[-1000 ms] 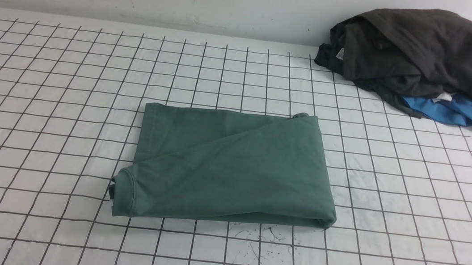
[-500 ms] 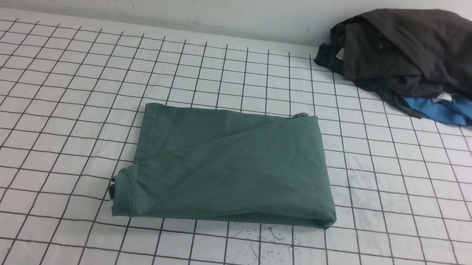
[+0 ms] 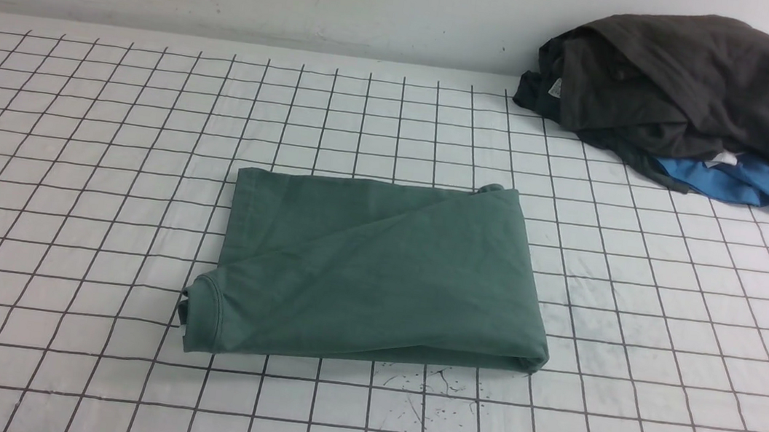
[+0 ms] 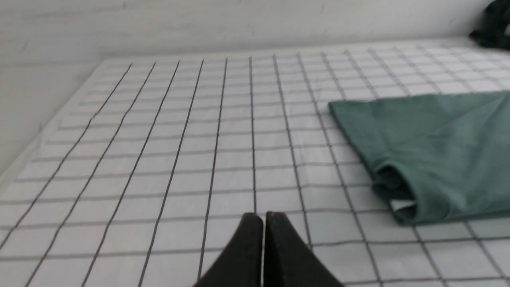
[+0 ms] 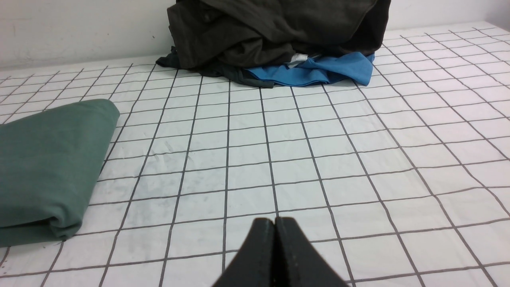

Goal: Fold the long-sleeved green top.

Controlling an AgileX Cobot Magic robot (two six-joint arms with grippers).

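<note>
The green long-sleeved top [image 3: 377, 274] lies folded into a flat rectangle in the middle of the gridded table, its ribbed collar at the near left corner. The left wrist view shows that collar end [image 4: 430, 151]; the right wrist view shows the rounded fold [image 5: 48, 171]. My left gripper [image 4: 263, 217] is shut and empty, hovering over bare grid well to the left of the top. My right gripper [image 5: 275, 221] is shut and empty too, over bare grid to the right of it. Only a sliver of the left arm appears in the front view, at the near left edge.
A heap of a dark grey-black garment [image 3: 701, 86] over a bright blue one [image 3: 748, 183] sits at the far right corner against the wall. The white gridded sheet [image 3: 72, 133] covers the table; its left edge [image 4: 59, 119] meets a white wall.
</note>
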